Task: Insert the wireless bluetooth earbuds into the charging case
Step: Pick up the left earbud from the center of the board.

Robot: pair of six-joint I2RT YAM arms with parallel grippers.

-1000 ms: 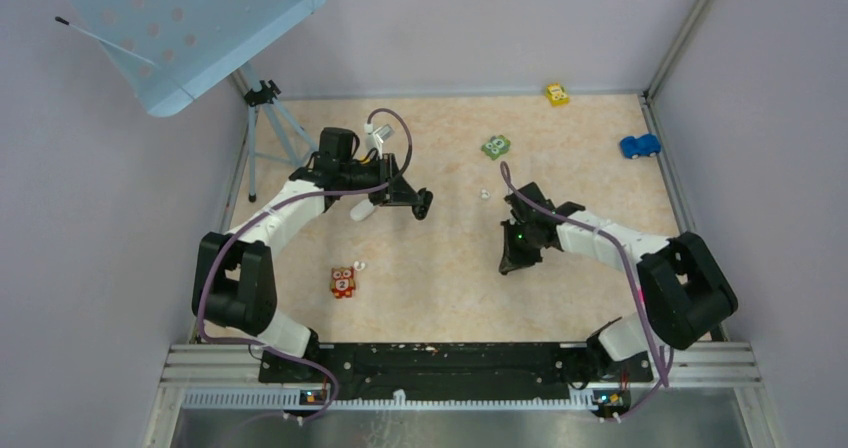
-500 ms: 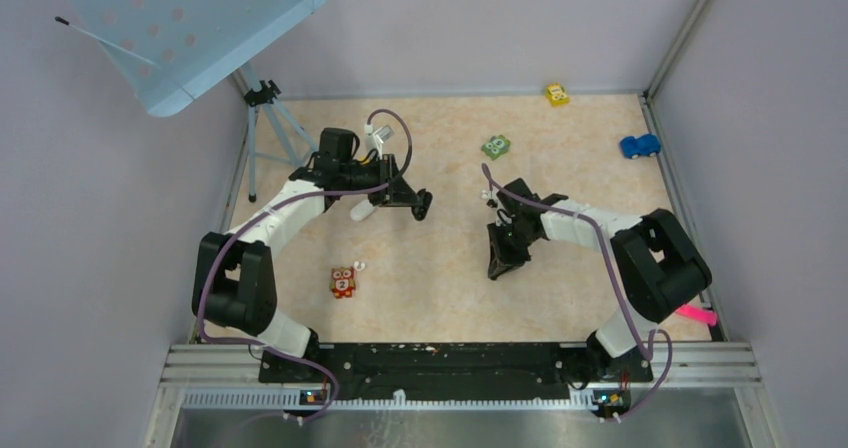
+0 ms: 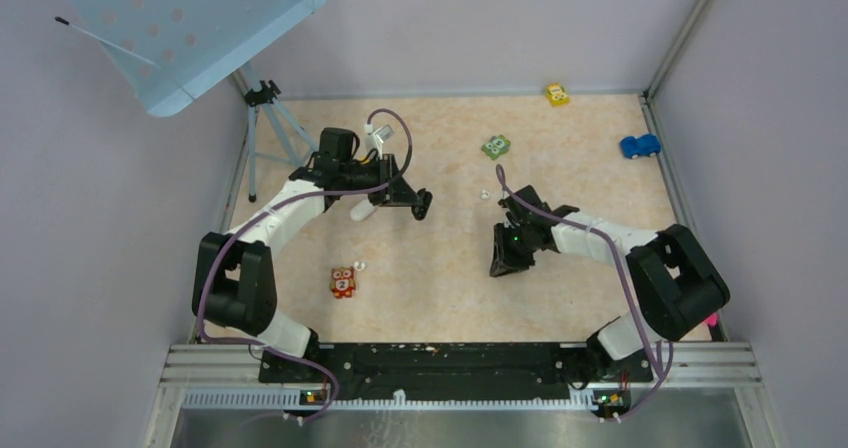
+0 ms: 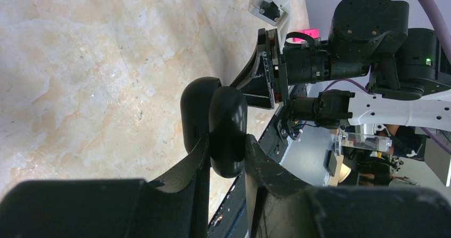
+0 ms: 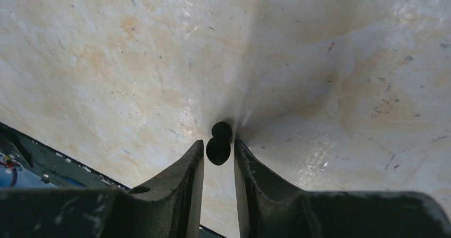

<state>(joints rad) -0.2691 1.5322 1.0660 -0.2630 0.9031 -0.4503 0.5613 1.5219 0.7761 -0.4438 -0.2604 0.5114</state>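
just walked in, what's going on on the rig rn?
The left tool is shut on the black charging case, holding it off the table. The right tool pinches a black earbud. The two are well apart, so nothing is inserted yet. A white earbud and a second white earbud lie loose on the table.

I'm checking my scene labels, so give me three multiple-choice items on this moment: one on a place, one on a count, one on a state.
1. What holds the case? A) left end effector B) right end effector C) nothing
2. How many toy cars? A) one B) two C) four
3. The right end effector is A) wide open B) shut on a black earbud C) unseen

A: the left wrist view shows the case clamped there.
B: a yellow car and a blue car.
B: the right wrist view shows the earbud pinched.
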